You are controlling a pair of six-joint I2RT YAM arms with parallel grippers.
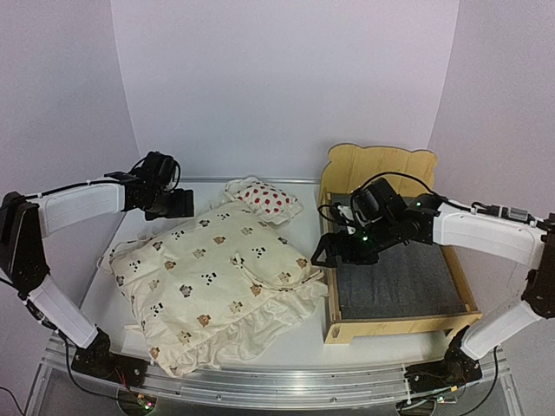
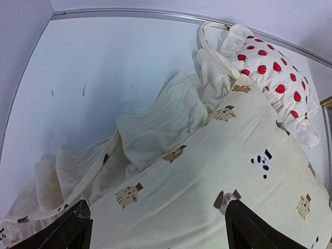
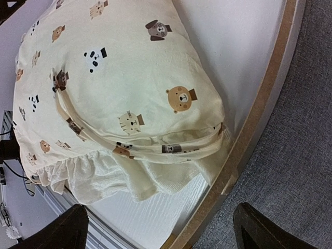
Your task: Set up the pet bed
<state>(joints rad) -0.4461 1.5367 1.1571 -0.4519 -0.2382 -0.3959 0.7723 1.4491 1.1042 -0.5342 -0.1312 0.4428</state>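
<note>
Pet bed: the little wooden pet bed [image 1: 408,282] sits flat on the white table [image 1: 295,342]; its tall wavy headboard is at the far end, by the back wall; the grey felt inside is bare, apart from the robot arm hanging over it.

Cover: the cream cover [image 1: 217,277] with little animal faces lies puffy and crumpled on the table just beside the pet bed's long side; one corner of it comes right up to the bed's wooden side rail [image 3: 264,104]; its frilly edge spreads out along the near side, up to the bed's rail.

Pillow: the small white pillow [image 1: 264,199] with red strawberries rests at the far edge of the cover, near the headboard end of the pet bed but outside it.

Left gripper: the left gripper [image 1: 186,204] is well apart from the pet bed, on the other side of the pillow; its two black fingers [image 2: 72,228] stand wide apart over the cover's far edge; it has nothing in its grip.

Right gripper: the right gripper [image 1: 325,251] hangs over the pet bed's side rail, the one next to the cover; its fingers [image 3: 67,228] are spread as wide as can be; it holds nothing; the cover's corner lies below, between rail and fingers.
</note>
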